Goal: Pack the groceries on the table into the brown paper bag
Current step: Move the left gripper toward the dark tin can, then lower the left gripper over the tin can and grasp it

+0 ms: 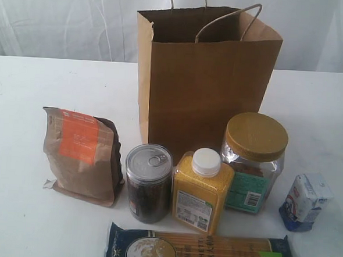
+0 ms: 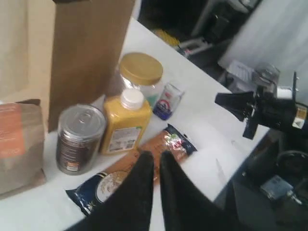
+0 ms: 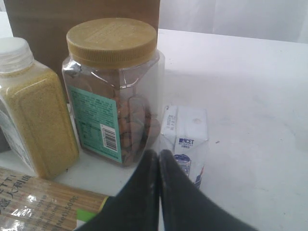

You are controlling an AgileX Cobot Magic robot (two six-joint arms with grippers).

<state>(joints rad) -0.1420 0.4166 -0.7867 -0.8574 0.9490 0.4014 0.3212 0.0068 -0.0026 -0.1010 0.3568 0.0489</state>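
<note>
Surface: white, flat, carrying everything below.

Brown paper bag: upright at the far middle, mouth open, cord handles standing above the rim. We cannot see down inside it.

All six groceries are out on the surface, on the near side of the bag.
- Kraft pouch with orange label: upright at the left, well clear of the bag's left corner.
- Dark pull-tab can: just right of the pouch, upright, in front of the bag.
- Yellow white-capped bottle: upright, just beside the can on its right. We cannot tell whether they touch.
- Gold-lidded clear jar: right of the bottle and a little farther back, close to the bag's front face, lid on.
- Small blue-white packet: farthest right, apart from the jar.
- Long spaghetti pack: lying flat at the near edge, lengthwise left to right, in front of the can and bottle.

Left fingers: barely parted, with a thin slit between them. They hold nothing and hang high up, back on the near side of the spaghetti pack.

Right fingers: pressed together and empty. Their tips are on the near side of the gap between jar and packet. We cannot tell whether they touch either one.
</note>
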